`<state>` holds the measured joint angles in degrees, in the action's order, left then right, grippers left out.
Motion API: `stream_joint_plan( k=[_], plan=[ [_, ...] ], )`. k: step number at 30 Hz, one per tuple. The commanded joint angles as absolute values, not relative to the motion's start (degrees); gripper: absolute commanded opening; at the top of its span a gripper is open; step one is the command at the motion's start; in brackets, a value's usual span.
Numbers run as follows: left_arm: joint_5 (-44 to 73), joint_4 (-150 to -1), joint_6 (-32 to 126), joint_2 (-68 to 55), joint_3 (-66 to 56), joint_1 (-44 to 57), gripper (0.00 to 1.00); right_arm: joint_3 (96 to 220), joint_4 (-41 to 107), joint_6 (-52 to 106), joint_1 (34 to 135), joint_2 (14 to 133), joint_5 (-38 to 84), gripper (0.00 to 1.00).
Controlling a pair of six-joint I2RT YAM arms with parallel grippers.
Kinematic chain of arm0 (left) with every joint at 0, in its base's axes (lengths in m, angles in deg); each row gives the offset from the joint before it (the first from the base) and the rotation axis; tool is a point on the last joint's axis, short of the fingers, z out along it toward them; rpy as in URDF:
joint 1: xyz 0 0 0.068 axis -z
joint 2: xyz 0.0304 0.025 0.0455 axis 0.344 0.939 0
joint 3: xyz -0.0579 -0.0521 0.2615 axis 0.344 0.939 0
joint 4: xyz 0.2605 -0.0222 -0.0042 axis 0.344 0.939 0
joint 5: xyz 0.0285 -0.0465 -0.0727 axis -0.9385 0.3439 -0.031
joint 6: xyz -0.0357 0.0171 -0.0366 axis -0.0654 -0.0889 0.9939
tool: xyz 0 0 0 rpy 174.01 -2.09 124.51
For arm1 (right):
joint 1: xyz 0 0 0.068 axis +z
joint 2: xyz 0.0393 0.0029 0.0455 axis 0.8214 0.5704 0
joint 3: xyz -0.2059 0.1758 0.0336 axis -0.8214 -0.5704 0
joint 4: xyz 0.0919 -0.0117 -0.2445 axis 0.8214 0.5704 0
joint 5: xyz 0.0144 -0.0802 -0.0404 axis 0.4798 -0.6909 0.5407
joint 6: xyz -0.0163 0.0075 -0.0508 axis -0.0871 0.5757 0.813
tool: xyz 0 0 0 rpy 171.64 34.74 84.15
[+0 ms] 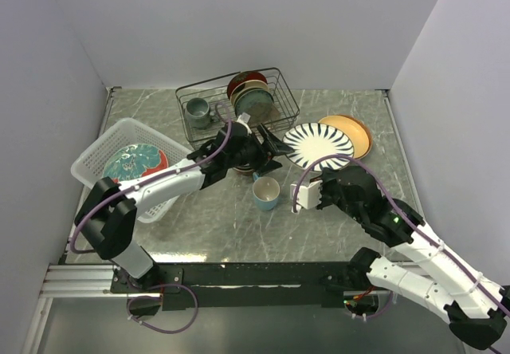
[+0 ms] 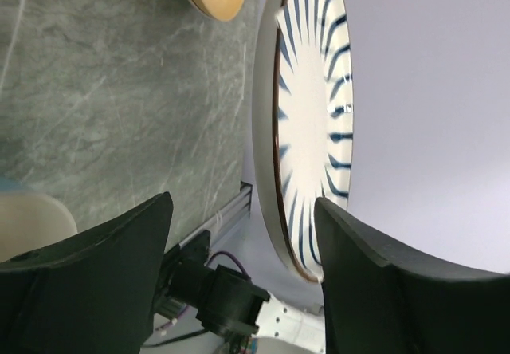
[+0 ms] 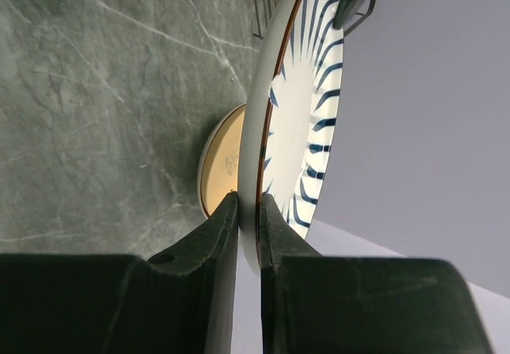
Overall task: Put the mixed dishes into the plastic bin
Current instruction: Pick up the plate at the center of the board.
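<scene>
Round white plate (image 1: 319,145), dark radial stripes, brown-edged rim, face up, roughly level. Rim clamped by right claw (image 3: 249,202); left claw (image 2: 241,210) wide open astride opposite edge.

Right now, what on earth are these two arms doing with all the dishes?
They are clearing dishes into a bin. The right claw is pinching the rim of a white plate with dark stripes. The left claw is open beside another part of that rim and not gripping it, so this looks like a handover. A teal floral plate already lies in the white plastic bin. A light blue mug and a tan plate wait on the table.
</scene>
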<state>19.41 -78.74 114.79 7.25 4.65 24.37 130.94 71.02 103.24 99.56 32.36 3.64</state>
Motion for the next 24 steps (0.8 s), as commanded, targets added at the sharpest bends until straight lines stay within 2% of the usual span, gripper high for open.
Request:
stream_joint_plan(
  k=[1,5,14,17,18,20,21,22,24],
  plan=[
    [16.5,-76.2,115.8,9.7,-0.5,25.1,0.74,135.0,62.5,103.9,100.2,29.7,1.9,0.00],
    [15.2,-74.0,115.5,10.7,-2.1,25.6,0.68,134.1,62.0,103.8,100.5,29.2,2.1,0.00],
    [16.1,-75.9,116.6,11.0,-1.6,25.6,0.44,132.9,61.6,103.1,101.5,29.3,2.9,0.00],
    [17.6,-77.3,117.0,11.4,-1.3,25.6,0.32,133.0,62.2,102.5,102.0,29.6,3.5,0.00],
    [17.9,-77.7,117.1,11.4,-1.2,25.7,0.25,133.2,62.4,101.9,102.1,29.7,3.9,0.00],
    [18.2,-78.7,117.0,11.0,-0.9,25.6,0.19,133.3,62.9,101.5,102.2,29.8,4.4,0.00],
    [18.6,-79.1,116.6,10.8,-0.6,25.7,0.09,133.3,62.9,101.2,102.2,29.8,4.6,0.00],
    [19.0,-80.0,116.6,10.1,0.1,25.7,0.05,133.2,62.9,101.1,102.3,29.6,4.8,0.00],
    [19.0,-81.1,116.3,9.2,1.2,25.5,0.01,133.0,63.3,100.9,102.3,29.5,4.9,0.00]
  ],
)
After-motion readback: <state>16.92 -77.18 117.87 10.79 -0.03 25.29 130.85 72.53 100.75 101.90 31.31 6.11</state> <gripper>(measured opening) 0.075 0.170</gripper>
